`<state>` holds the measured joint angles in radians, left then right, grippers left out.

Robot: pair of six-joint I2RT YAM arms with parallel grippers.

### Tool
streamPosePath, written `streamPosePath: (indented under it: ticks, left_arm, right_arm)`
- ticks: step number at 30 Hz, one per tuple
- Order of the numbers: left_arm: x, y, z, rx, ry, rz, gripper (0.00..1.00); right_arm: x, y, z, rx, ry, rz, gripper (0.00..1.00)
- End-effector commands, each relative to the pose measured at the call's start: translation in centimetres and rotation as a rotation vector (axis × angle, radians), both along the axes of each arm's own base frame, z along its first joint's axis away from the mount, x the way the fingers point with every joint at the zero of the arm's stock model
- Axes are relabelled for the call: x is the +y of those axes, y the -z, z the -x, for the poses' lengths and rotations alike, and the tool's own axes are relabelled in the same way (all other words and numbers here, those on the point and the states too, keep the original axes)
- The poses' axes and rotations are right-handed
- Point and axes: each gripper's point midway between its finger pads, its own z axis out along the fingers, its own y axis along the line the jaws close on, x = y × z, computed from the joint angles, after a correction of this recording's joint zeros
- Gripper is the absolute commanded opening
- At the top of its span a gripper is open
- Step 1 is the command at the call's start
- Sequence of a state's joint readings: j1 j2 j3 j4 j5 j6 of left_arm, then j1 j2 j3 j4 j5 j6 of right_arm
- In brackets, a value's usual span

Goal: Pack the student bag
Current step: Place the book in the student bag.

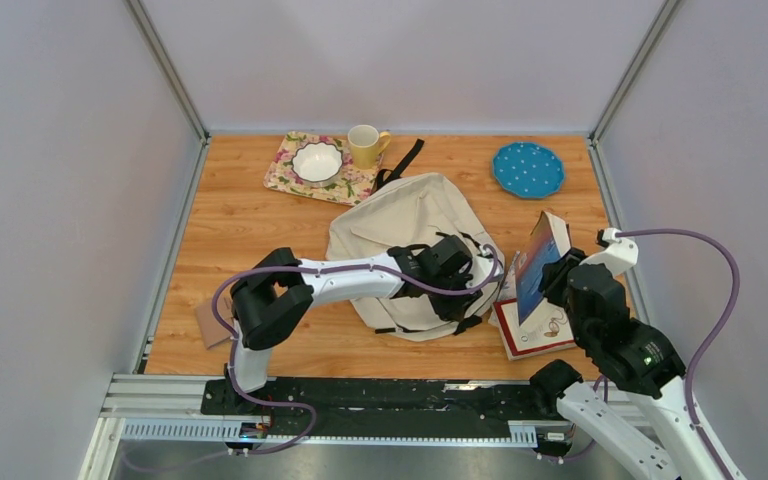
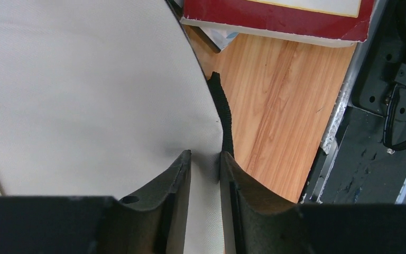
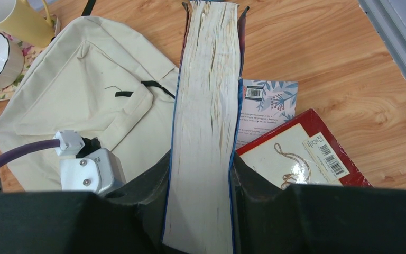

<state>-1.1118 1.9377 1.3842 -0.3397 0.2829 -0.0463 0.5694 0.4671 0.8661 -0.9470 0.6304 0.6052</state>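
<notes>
The cream student bag (image 1: pixel 400 225) lies flat at the table's middle, its black straps toward the back. My left gripper (image 1: pixel 462 292) is at the bag's near right edge. In the left wrist view it (image 2: pixel 205 159) is closing on a fold of the bag's cream fabric (image 2: pixel 84 95), next to a black strap (image 2: pixel 223 111). My right gripper (image 1: pixel 557 278) is shut on a thick blue-covered book (image 1: pixel 537 262) and holds it upright on edge just right of the bag. The right wrist view shows the book's page edges (image 3: pixel 206 106) between my fingers (image 3: pixel 158 180), beside the bag (image 3: pixel 84 95).
A red-and-white book (image 1: pixel 530 338) lies on the table under my right gripper, on a floral booklet (image 3: pixel 269 100). At the back are a yellow mug (image 1: pixel 364 146), a white bowl (image 1: pixel 317 161) on a floral mat (image 1: pixel 285 178), and a blue dotted plate (image 1: pixel 528 168). A small brown card (image 1: pixel 207 322) lies near left.
</notes>
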Motion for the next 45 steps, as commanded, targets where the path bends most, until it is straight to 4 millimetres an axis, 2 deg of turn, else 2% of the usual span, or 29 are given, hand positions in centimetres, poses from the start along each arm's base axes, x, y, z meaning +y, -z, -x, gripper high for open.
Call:
streamPosePath:
  ticks: [1,4,5,6,9,12,16,20,25,28,33,36,37,40,41,43,44,45]
  left_arm:
    - [-1.3,-1.3,-0.5,-0.027,0.006,0.037,0.3]
    - [-1.3,-1.4,-0.6,-0.032,0.004,0.035,0.13]
    - [-1.2,-1.4,-0.7,-0.037,-0.002,0.032,0.02]
    - [-1.2,-1.4,-0.7,-0.037,-0.006,0.03,0.0]
    - [-1.0,-2.1,-1.3,-0.063,-0.035,0.03,0.0]
    - [-0.6,-3.6,-2.3,-0.121,-0.076,0.054,0.0]
    - [0.0,-6.7,-3.6,-0.192,-0.136,0.098,0.0]
    - [0.9,-10.1,-6.0,-0.229,-0.23,0.163,0.0]
    - [2.3,-13.4,-7.3,-0.262,-0.313,0.237,0.0]
    - [3.1,-14.2,-8.0,-0.294,-0.368,0.252,0.0]
    - [4.5,-14.8,-8.3,-0.316,-0.437,0.285,0.0]
    - [5.0,-15.0,-8.1,-0.313,-0.464,0.322,0.0]
    - [4.8,-15.7,-8.2,-0.322,-0.472,0.362,0.0]
    - [5.1,-16.7,-8.0,-0.322,-0.499,0.431,0.0]
    - [5.1,-16.9,-8.1,-0.319,-0.511,0.441,0.0]
    - [5.4,-17.3,-8.4,-0.331,-0.531,0.448,0.0]
    - [5.4,-17.4,-8.4,-0.33,-0.537,0.45,0.0]
    - [5.5,-17.6,-8.5,-0.334,-0.545,0.453,0.0]
  right_arm:
    - [0.2,-4.0,-1.0,-0.159,0.031,-0.111,0.0]
    - [0.2,-4.0,-1.0,-0.158,0.031,-0.109,0.0]
    - [0.2,-4.0,-1.0,-0.16,0.032,-0.111,0.0]
    - [0.2,-4.0,-1.0,-0.159,0.03,-0.11,0.0]
    - [0.1,-3.7,-0.9,-0.152,0.033,-0.104,0.0]
    - [0.0,-3.9,-0.6,-0.155,0.032,-0.107,0.0]
    - [-0.1,-4.2,-0.2,-0.158,0.022,-0.114,0.0]
    - [0.5,-4.7,0.4,-0.16,-0.024,-0.146,0.0]
    - [4.3,-4.4,1.5,-0.108,-0.204,-0.271,0.0]
    - [6.5,-4.4,2.3,-0.087,-0.29,-0.38,0.0]
    - [7.5,-5.3,3.7,-0.098,-0.32,-0.541,0.0]
    - [8.0,-5.3,4.3,-0.08,-0.307,-0.659,0.0]
    - [8.4,-4.1,4.2,-0.046,-0.294,-0.684,0.0]
    - [9.6,-2.8,4.1,0.008,-0.286,-0.779,0.0]
    - [9.8,-1.5,4.0,0.038,-0.275,-0.786,0.0]
    - [9.9,-0.9,4.1,0.045,-0.255,-0.836,0.0]
    - [9.9,0.3,4.1,0.064,-0.239,-0.847,0.0]
    - [9.8,0.2,4.3,0.045,-0.241,-0.871,0.0]
